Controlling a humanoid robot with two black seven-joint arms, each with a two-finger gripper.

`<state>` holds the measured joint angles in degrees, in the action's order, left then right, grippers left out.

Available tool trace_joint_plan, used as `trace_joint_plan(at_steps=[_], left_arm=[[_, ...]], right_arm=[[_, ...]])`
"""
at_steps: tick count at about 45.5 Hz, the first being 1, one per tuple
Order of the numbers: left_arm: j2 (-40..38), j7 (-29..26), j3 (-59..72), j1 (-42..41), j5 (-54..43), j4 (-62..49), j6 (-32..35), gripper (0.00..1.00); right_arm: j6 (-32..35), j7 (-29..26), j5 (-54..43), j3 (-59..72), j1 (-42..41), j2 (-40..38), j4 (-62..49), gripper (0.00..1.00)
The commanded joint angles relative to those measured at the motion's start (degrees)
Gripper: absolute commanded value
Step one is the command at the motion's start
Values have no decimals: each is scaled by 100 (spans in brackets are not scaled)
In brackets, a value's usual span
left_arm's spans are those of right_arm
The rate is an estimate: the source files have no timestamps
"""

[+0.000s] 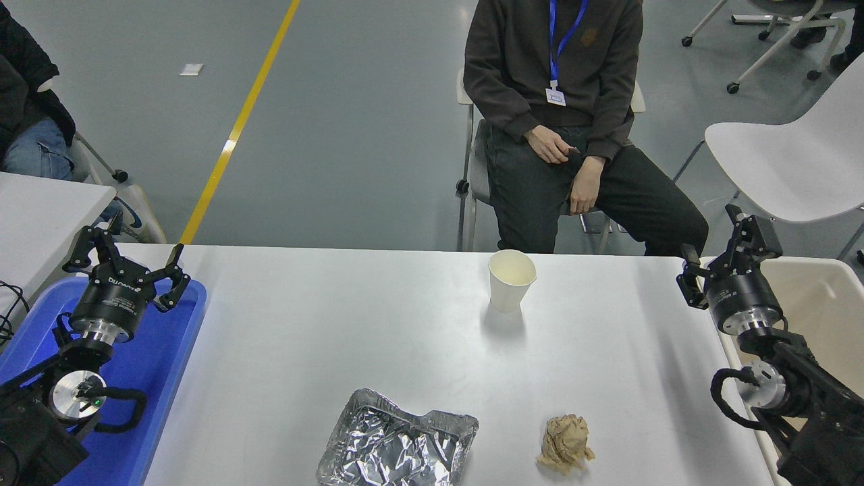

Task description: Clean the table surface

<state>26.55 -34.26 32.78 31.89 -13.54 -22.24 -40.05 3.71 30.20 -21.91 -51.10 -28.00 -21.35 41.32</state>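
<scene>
The table surface (337, 324) is a wide white-grey top. On it stand a white paper cup (511, 279) at the far middle, a crumpled foil tray (397, 442) at the near edge and a brown paper ball (565, 442) to its right. My right gripper (710, 235) hangs open over the table's right edge, holding nothing. The left gripper (127, 244) is parked open over the blue tray (162, 351) at the left.
A beige bin (820, 304) stands beyond the right edge, under my right arm. A person sits on a chair at the far side, hands in lap. A smaller white table (40, 209) and another seated person are at the left; a white chair (790, 162) at the right.
</scene>
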Motion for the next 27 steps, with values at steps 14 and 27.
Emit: trace_joint_plan(at_steps=[14,27], left_arm=[[-1,-2,0,2,0,0,-3,100],[-1,-2,9,2,0,0,-3,100]], right_arm=[[-98,-638,-762,1041,-250,-1091,1466,97],[-81,-1429,-2001,1050,-267,-1381,2248,97]])
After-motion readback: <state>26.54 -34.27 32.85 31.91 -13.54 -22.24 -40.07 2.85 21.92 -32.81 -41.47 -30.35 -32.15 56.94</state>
